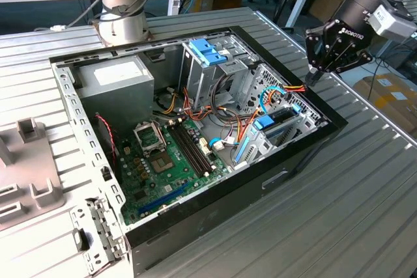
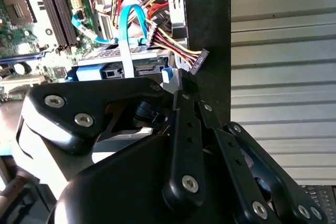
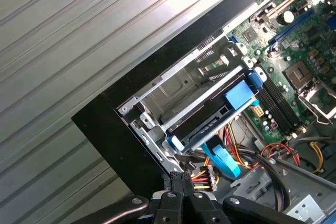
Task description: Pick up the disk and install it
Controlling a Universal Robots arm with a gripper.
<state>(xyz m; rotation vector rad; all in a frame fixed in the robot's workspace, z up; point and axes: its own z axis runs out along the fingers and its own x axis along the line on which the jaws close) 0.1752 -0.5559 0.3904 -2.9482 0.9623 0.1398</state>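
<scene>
Thing: flat rectangular silver-and-black metal disk, framed by blue plastic side rails.
Place: inside the open black computer case, in the pale metal bay at the corner on the exterior view's right, just beside the green motherboard.
Pose: lying in the bay with its long sides along the bay walls; it looks slightly tilted in the exterior view.
Rails: one blue rail along each long side, with a blue tab at one end.
End face: grey, with a light-blue flat cable running over it; whether the cable is plugged in cannot be told.
</scene>
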